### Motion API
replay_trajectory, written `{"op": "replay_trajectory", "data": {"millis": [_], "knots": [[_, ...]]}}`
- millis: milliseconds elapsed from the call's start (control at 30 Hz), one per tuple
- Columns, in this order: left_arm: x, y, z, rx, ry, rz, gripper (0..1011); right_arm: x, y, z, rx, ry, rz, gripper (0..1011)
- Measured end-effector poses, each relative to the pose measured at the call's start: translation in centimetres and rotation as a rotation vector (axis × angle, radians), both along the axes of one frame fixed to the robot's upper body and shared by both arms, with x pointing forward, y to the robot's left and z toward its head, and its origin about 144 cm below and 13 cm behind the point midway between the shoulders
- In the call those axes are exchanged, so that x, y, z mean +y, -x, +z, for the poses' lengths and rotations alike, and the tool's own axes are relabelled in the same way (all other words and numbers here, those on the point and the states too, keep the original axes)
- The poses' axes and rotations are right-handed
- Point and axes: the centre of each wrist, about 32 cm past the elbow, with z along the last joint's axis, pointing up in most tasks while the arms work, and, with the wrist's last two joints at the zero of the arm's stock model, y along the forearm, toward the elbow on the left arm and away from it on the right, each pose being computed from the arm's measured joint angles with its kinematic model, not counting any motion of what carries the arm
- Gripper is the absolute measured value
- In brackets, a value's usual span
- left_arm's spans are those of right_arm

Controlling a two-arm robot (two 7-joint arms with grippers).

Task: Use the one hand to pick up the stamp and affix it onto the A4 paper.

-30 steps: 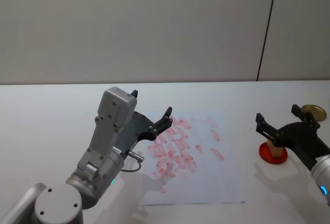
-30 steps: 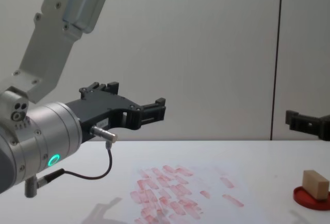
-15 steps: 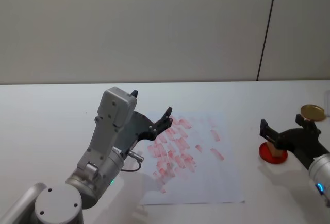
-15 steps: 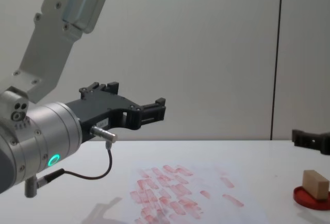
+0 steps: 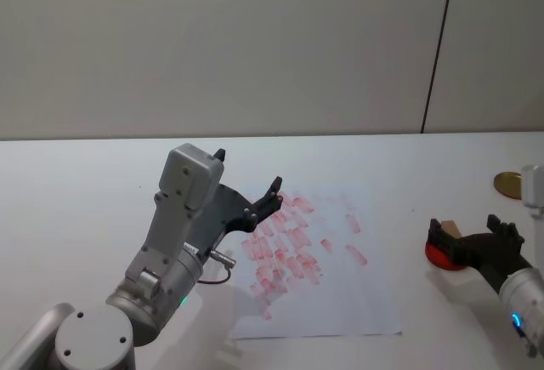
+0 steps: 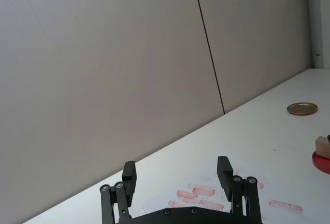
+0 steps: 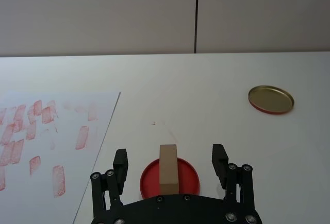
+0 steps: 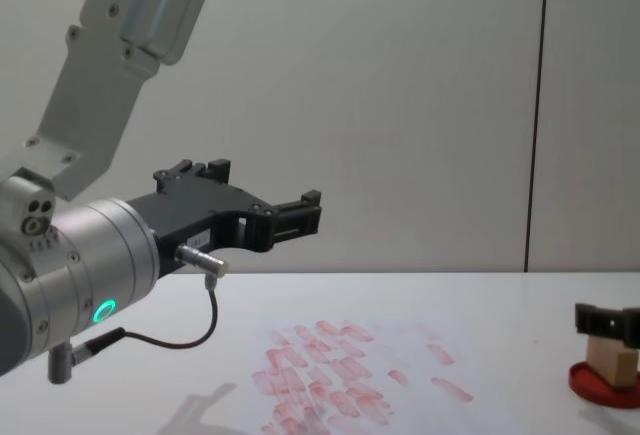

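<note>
Step in hand: approach to the pick. The stamp has not been gripped.

My right gripper (image 7: 170, 154) hangs low over the right side of the table (image 5: 85, 183), its fingers spread wide and holding nothing. The stamp (image 7: 168, 171) stands upright on the red ink pad (image 7: 188, 177), and the wrist view shows it centred in the gap between my fingers, clear of both. From the chest, one finger sits level with the top of the block. I judge that I am lined up but perhaps not yet low enough for a full hold.

The paper (image 5: 340, 293) lies flat, well to the left of the ink pad, with many red marks toward its far-left part. Its near right corner and right margin are bare. A gold lid (image 7: 270, 99) lies on the table beyond the ink pad, out of my path.

My left gripper (image 6: 176, 167) is raised above the paper's left edge, fingers apart and holding nothing. It has no part in this step.

Next move, as I judge it:
- Ease down a little further until the fingers bracket the block's long sides.
- Close squarely on the block and lift it straight off the ink pad without tilting it.
- Carry it left and press its inked face flat onto a bare patch of the paper.

Risk noted: an off-centre close could tip the block on the ink pad.
</note>
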Motion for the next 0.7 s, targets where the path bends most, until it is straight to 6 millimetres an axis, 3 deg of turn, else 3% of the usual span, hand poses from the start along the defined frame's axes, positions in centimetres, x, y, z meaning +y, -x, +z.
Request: {"op": "replay_trajectory", "data": {"millis": [300, 700], "knots": [[0.0, 0.0, 0.0, 0.000, 0.000, 0.000, 993, 0.6, -0.4, -0.9, 0.032, 0.001, -0.017, 976], [0.0, 0.0, 0.0, 0.000, 0.000, 0.000, 993, 1.3, -0.8, -1.7, 0.049, 0.025, -0.033, 634]]}}
